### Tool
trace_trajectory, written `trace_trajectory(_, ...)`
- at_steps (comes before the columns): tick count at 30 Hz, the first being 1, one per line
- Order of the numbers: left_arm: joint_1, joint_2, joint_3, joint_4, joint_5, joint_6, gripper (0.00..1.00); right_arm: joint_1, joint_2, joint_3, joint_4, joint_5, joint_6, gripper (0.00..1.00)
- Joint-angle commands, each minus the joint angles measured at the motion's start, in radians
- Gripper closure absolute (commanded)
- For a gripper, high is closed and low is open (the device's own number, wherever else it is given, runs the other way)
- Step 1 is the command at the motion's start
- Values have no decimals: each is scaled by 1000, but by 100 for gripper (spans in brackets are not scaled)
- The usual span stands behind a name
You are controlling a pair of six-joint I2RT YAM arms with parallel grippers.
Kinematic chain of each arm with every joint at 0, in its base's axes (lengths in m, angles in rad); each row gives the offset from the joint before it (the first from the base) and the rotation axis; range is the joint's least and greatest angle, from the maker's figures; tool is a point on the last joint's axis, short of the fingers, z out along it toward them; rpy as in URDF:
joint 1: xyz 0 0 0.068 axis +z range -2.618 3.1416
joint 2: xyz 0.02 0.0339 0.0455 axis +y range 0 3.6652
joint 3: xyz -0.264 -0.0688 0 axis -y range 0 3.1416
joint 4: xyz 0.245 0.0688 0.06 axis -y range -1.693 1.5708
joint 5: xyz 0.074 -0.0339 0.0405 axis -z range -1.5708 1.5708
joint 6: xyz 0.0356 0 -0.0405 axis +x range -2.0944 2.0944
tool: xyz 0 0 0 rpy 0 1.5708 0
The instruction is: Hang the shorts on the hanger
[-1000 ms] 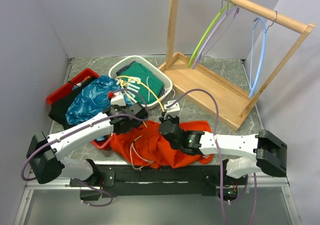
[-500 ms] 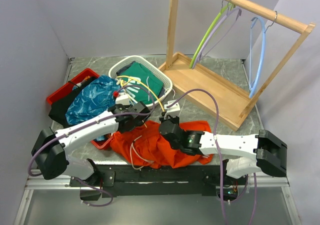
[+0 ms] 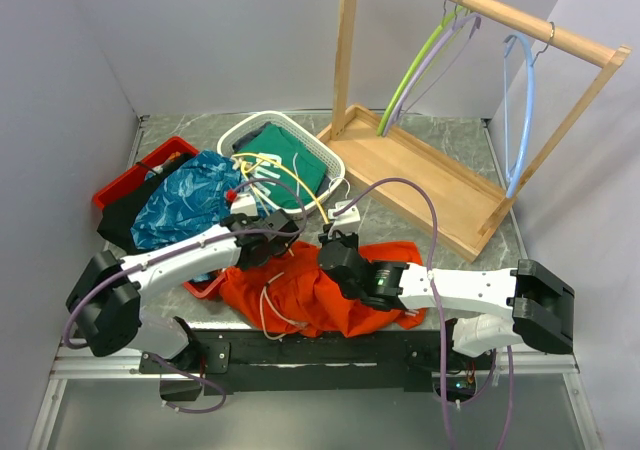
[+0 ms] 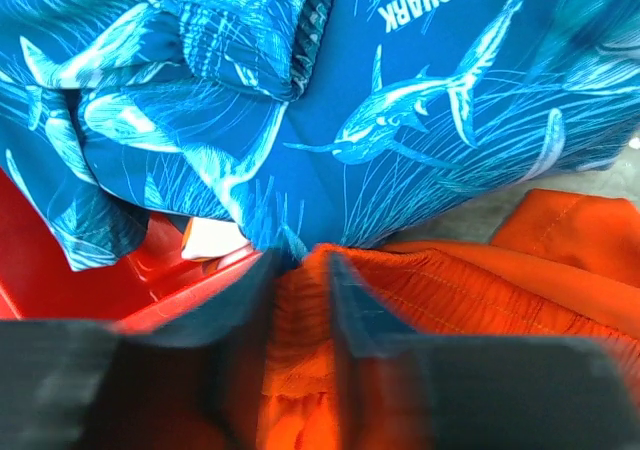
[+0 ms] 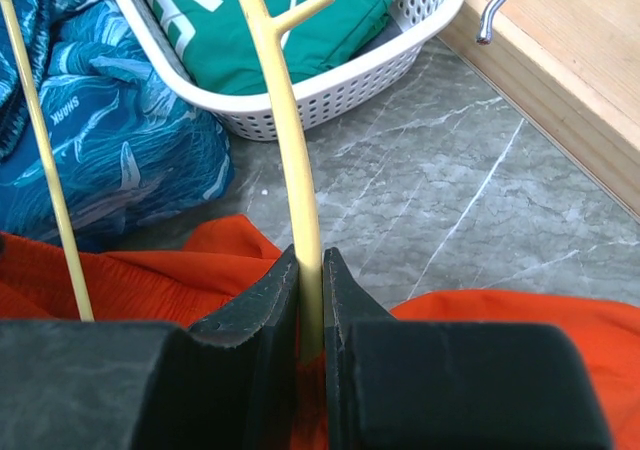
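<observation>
The orange-red shorts (image 3: pixel 310 295) lie crumpled at the table's near edge, white drawstring on top. My left gripper (image 3: pixel 275 232) is at their upper left edge. In the left wrist view its jaws (image 4: pixel 300 262) are closing on the gathered waistband of the shorts (image 4: pixel 480 280). My right gripper (image 3: pixel 330 242) is above the shorts' middle. In the right wrist view it (image 5: pixel 311 270) is shut on one arm of the yellow hanger (image 5: pixel 280 100), which reaches back over the white basket (image 3: pixel 300 130). The shorts (image 5: pixel 150 280) show under the fingers. The hanger (image 3: pixel 290 180) lies tilted toward the basket.
A blue shark-print cloth (image 3: pixel 190 195) spills from a red bin (image 3: pixel 130 180) at the left. A green garment (image 5: pixel 300 10) is in the basket. A wooden rack (image 3: pixel 440 180) at the back right carries green (image 3: pixel 415 70), purple (image 3: pixel 440 55) and light blue (image 3: pixel 520 110) hangers.
My left arm has moved down, bringing its gripper to the shorts' upper left edge. The right arm and the hanger have not moved.
</observation>
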Motion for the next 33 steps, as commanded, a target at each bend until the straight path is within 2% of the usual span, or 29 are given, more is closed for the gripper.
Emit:
trace_trajectory(1, 17, -55, -27, 17, 15, -21, 84, 7, -30, 47, 31, 33, 34, 100)
trace_trajectory(2, 21, -73, -31, 20, 16, -25, 89, 8, -40, 47, 22, 36, 35, 100)
trace_trajectory(3, 32, -84, -34, 20, 21, -27, 99, 8, -47, 47, 14, 37, 35, 100)
trace_trajectory(10, 96, -226, -50, 92, 80, 5, 99, 10, -182, 6, -25, 19, 9, 100)
trace_trajectory(16, 110, -401, -53, 215, 168, 67, 99, 20, -395, -60, -36, -22, -53, 100)
trace_trajectory(23, 153, -446, 46, 172, 133, 102, 99, 51, -474, -56, -84, -36, -146, 100)
trace_trajectory(26, 205, -460, 100, 189, 127, 148, 99, 89, -468, -25, -108, 32, -172, 100)
trace_trajectory(33, 362, -506, 179, 257, 223, 280, 99, 123, -438, 53, -177, 261, -222, 100)
